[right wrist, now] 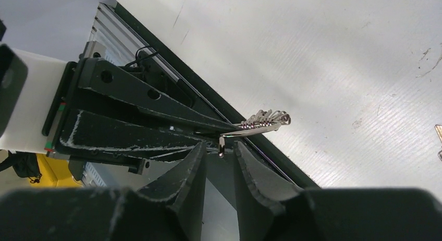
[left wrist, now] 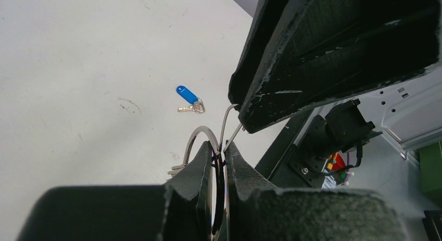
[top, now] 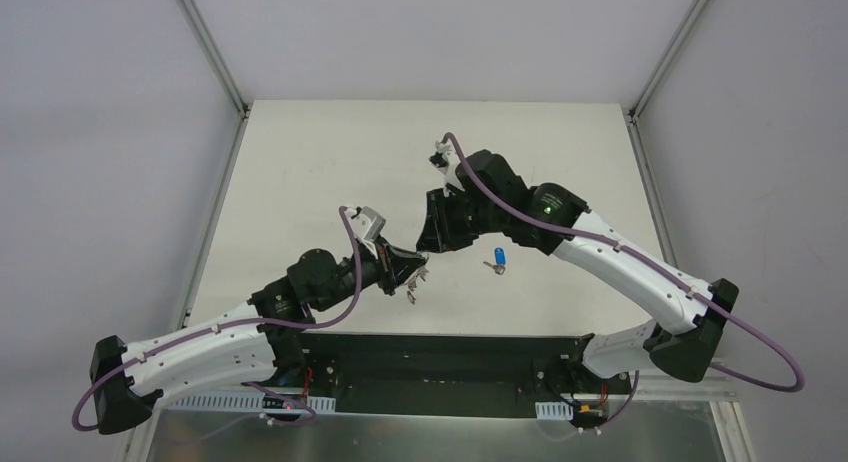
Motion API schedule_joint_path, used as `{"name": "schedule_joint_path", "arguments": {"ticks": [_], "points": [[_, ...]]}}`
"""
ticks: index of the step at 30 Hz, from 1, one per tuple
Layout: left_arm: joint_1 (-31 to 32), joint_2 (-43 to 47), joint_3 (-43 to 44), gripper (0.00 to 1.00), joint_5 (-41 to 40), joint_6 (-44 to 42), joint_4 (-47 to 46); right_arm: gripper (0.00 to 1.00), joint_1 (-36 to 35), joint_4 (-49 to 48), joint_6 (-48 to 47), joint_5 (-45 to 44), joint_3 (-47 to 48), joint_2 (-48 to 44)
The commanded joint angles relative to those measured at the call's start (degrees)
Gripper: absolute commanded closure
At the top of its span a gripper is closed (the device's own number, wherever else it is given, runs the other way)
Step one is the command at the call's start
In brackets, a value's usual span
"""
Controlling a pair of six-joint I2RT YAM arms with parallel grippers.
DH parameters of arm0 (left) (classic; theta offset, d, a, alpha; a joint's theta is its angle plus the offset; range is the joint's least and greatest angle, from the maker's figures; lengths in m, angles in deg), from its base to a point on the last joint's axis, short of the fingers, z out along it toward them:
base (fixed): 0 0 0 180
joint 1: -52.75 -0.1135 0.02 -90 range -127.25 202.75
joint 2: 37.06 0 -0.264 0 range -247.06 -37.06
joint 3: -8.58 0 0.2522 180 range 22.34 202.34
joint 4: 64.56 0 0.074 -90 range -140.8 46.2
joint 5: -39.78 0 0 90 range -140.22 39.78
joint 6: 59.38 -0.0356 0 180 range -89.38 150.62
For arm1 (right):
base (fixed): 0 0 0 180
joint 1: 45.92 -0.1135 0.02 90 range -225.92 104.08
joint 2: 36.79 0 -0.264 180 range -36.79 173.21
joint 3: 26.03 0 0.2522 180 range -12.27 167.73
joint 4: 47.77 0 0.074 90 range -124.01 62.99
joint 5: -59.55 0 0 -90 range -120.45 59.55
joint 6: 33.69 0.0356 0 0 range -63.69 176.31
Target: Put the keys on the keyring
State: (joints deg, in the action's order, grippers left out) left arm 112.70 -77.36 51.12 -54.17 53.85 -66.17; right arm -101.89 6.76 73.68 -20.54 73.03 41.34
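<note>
My left gripper (top: pixel 421 272) is shut on the keyring (left wrist: pixel 200 132), a thin silver wire ring pinched edge-on between its jaws (left wrist: pixel 222 153). Small plain silver keys (top: pixel 410 295) hang from the ring; they also show in the right wrist view (right wrist: pixel 267 118). My right gripper (top: pixel 429 240) is tip to tip with the left one. Its jaws are slightly apart, and a loose wire end of the ring (right wrist: pixel 221 146) stands in the gap without being pinched. The blue key (top: pixel 498 255) tag lies flat on the table to the right of both grippers, with a small silver key (top: pixel 491 268) by it.
The white table (top: pixel 330 172) has walls on three sides. The black base rail (top: pixel 440 367) runs along the near edge, just below the grippers. In the left wrist view the right gripper's black fingers (left wrist: pixel 312 53) fill the upper right, above the blue key (left wrist: pixel 186 94) tag.
</note>
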Motion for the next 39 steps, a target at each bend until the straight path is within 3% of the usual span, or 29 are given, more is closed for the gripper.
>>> {"name": "schedule_joint_path", "arguments": {"ticks": [1, 4, 8, 11, 13, 14, 15, 17, 21, 25, 27, 33, 39], "points": [[0.1, 1.5, 2.3, 1.00, 1.2, 0.6, -2.2, 0.73, 0.1, 0.7, 0.7, 0.9, 3.0, 0.9], [0.0, 1.7, 2.3, 1.00, 1.2, 0.5, -2.2, 0.80, 0.1, 0.6, 0.7, 1.4, 3.1, 1.1], [0.0, 1.7, 2.0, 1.00, 1.3, 0.4, -2.5, 1.00, 0.1, 0.4, 0.7, 1.8, 3.1, 1.1], [0.0, 1.6, 1.6, 1.00, 2.2, -0.3, -3.2, 1.00, 0.1, -0.5, 0.7, 1.8, 2.6, 0.5], [0.0, 1.6, 1.2, 0.87, 2.7, -1.6, -3.8, 1.00, 0.1, -1.3, 1.0, 2.2, 1.9, -0.2], [0.0, 1.8, 0.9, 0.70, 3.3, -2.3, -4.1, 1.00, 0.1, -1.4, 1.1, 2.6, 1.8, -0.3], [0.0, 2.3, 0.4, 0.61, 3.8, -3.4, -4.9, 1.00, 0.1, -1.5, 1.2, 2.8, 1.8, -0.4], [0.0, 3.1, -0.4, 0.54, 6.0, -5.3, -6.4, 1.00, 0.1, -1.3, 1.5, 3.1, 1.8, -0.5], [0.0, 4.9, -1.1, 0.29, 8.0, -10.3, -7.1, 1.00, 0.1, -0.7, 2.3, 3.0, 2.2, -0.7], [0.0, 5.8, -1.6, 0.21, 12.1, -16.5, -6.5, 1.00, 0.0, 0.9, 2.7, 2.9, 3.6, -0.4], [0.0, 6.0, -2.1, 0.03, 10.7, -18.2, -6.3, 1.00, 0.1, 1.9, 2.6, 2.8, 4.7, -0.2], [0.0, 6.5, -5.6, 0.01, 6.7, -20.6, -9.7, 1.00, 0.0, 4.2, 2.1, 2.8, 6.3, -0.3], [0.0, -0.1, 1.6, 0.01, 1.7, -22.3, 0.5, 1.00, 0.1, 4.5, 1.2, 3.2, 6.2, -0.3]]}}
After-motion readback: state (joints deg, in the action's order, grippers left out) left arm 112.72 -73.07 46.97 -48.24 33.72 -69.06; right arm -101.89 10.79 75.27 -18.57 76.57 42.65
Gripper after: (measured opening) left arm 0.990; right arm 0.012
